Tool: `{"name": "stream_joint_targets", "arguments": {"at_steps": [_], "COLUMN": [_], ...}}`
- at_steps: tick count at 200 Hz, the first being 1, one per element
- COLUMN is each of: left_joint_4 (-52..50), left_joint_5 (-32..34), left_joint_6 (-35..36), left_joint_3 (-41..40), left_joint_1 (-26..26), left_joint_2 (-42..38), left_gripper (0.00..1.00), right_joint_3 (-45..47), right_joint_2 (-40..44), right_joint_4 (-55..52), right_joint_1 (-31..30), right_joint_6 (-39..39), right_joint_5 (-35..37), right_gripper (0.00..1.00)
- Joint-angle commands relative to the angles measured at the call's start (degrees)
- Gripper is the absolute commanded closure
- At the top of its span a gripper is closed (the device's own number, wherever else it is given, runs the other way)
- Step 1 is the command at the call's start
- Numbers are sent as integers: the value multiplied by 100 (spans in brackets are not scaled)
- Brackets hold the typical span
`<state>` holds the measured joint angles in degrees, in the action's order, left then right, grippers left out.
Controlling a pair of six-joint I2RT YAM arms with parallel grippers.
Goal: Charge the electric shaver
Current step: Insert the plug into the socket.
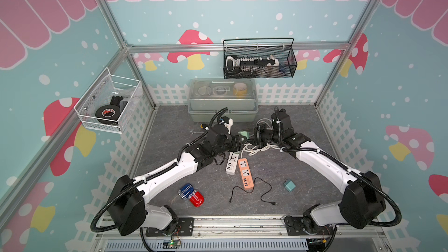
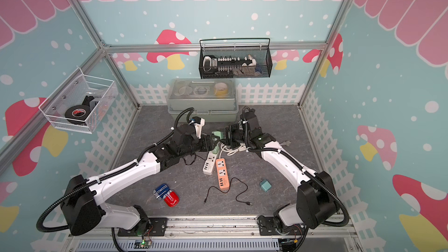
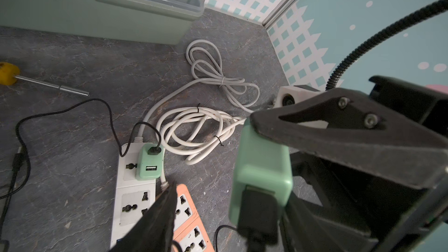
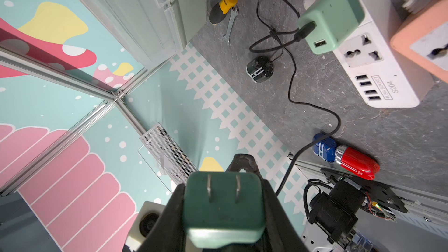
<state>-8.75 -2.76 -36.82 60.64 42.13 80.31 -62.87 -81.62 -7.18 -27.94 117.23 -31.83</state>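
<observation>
Nearest the front rail we find open grey floor around a loose black cable; beyond, the black shaver lies near the white power strip. Farther on, the right gripper clamps a green adapter, the left gripper stands beside it with jaws apart, and the storage box edge closes the far side.

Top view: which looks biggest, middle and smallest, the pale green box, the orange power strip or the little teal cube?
1. pale green box, by far the biggest.
2. orange power strip.
3. teal cube, the smallest.
The box's top stands nearer the camera, but the gaps are too big for that to change the order.
</observation>
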Motion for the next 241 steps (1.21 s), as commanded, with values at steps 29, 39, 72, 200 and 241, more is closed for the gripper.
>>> {"name": "stream_joint_targets", "arguments": {"at_steps": [29,39,72,200,241], "left_joint_4": [111,120,180,-444,-1476], "left_joint_5": [30,-36,-129,-106,41], "left_joint_6": [46,34,-44,-383,-155], "left_joint_3": [255,276,284,270,445], "left_joint_1": [-55,-64,-100,-230,-346], "left_joint_2": [111,142,168,-115,-328], "left_gripper": [49,54,62,100,100], "right_joint_3": [183,228,274,474,59], "right_joint_2": [244,259,252,461,545], "right_joint_4": [168,264,375,47,-1042], "right_joint_1": [4,4,-8,53,328], "right_joint_6": [273,333,455,-12,-1338], "right_joint_5": [-166,-137,-166,107,287], "right_gripper": [100,100,100,36,26]}}
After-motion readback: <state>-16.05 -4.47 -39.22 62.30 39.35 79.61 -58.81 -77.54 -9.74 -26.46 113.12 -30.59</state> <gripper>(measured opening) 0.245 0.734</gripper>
